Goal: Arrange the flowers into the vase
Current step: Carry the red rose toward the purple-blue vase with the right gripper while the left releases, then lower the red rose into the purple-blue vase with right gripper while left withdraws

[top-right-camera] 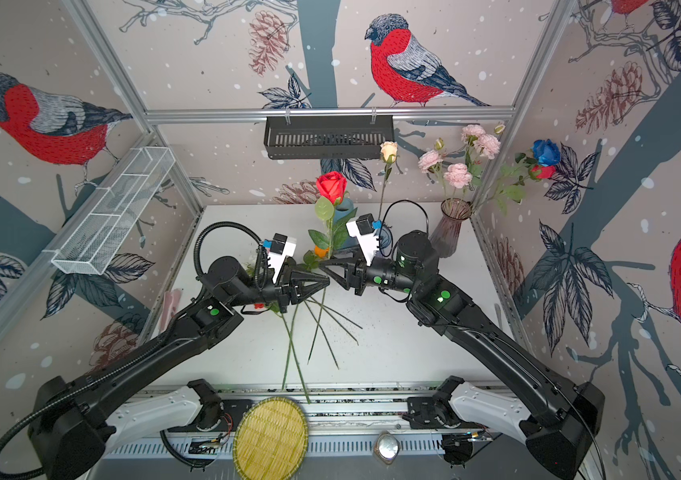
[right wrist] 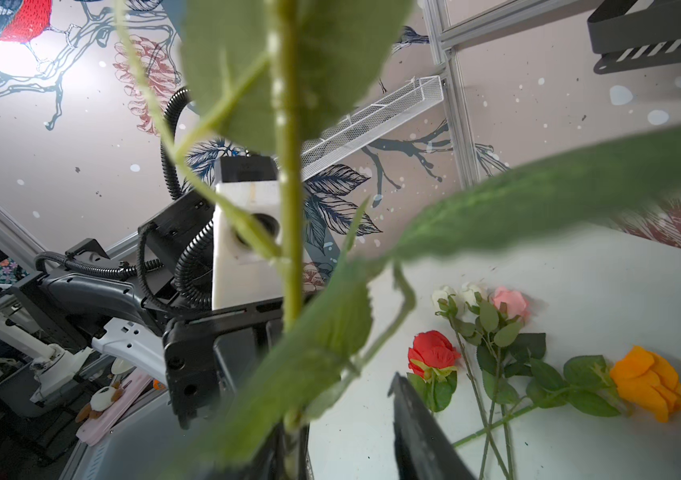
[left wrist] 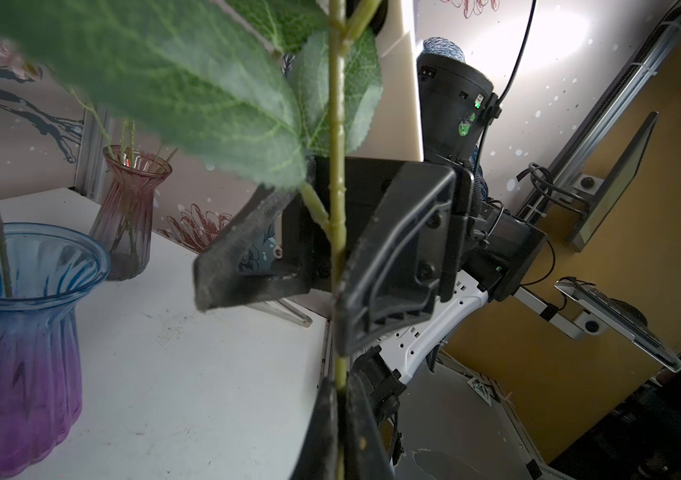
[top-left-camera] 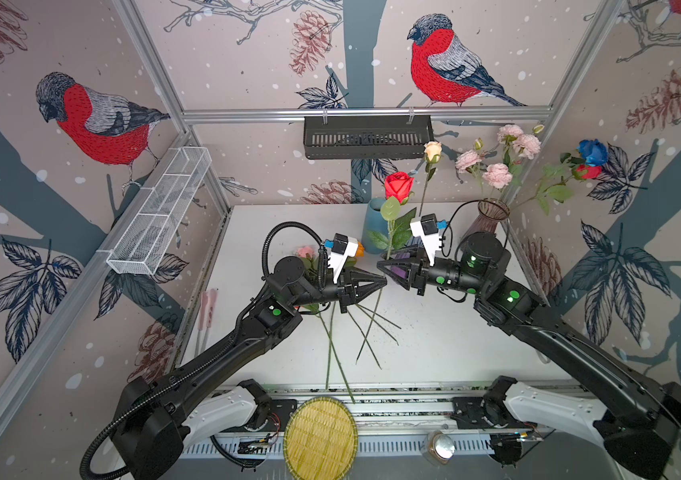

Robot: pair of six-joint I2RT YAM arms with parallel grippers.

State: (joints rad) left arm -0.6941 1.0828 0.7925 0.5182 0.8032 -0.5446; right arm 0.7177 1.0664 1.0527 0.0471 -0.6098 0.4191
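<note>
The red rose (left wrist: 337,232) has its stem and leaves closest to both wrist cameras and stands upright over the table (top-left-camera: 455,345). The left gripper (top-left-camera: 384,282) is clamped fully on the stem. The right gripper (top-left-camera: 386,272) straddles the stem nearer the bloom, jaws partly apart. The other flowers (right wrist: 505,332) lie on the table or stand in vases.

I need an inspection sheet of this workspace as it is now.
Surface: white table, scuffed.
Job's things: red rose upright off the table; peach rose in blue vase; peonies and blue rose in pink vase; loose flowers lying on table.
Clutter: bamboo tray at front edge.
Grippers: left gripper shut on the red rose's stem; right gripper open around it.
Cables: black conduit loops behind left gripper.
Surroundings: bird wallpaper, white mesh basket, black rack.
</note>
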